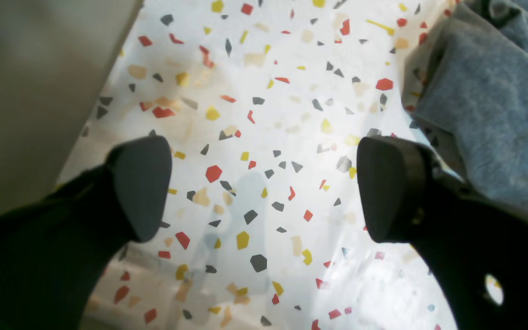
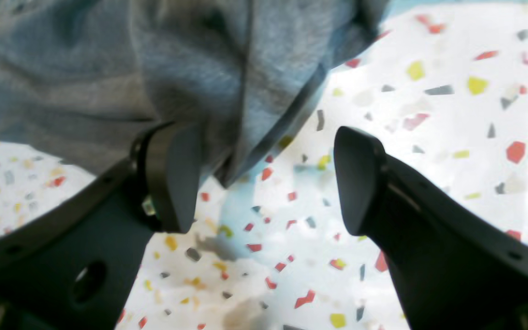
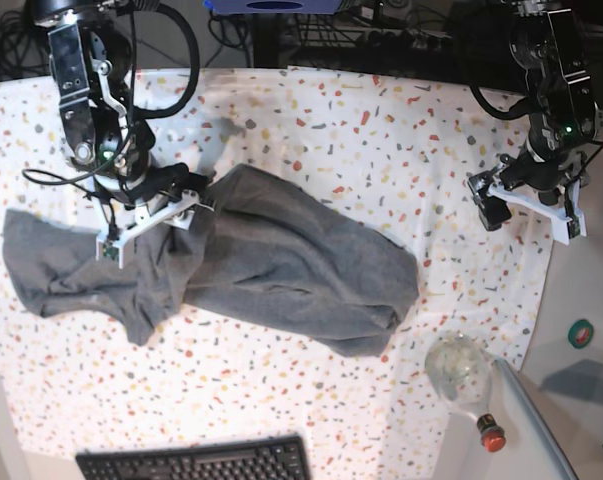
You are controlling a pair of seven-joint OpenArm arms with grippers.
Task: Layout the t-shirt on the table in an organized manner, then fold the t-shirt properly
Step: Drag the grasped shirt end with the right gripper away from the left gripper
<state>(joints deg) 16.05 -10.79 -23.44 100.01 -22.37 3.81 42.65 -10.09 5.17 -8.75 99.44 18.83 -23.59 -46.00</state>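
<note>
Two end effectors are standing released: the right end effector over the crumpled t-shirt mid-bench, the left end effector over bare cloth. Several bunched layers are risking being pinched together.

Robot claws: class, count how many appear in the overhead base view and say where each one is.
2. The right claw hovers over the crumpled grey t-shirt on the view's left; the left claw hangs above the speckled table on the view's right.
</note>
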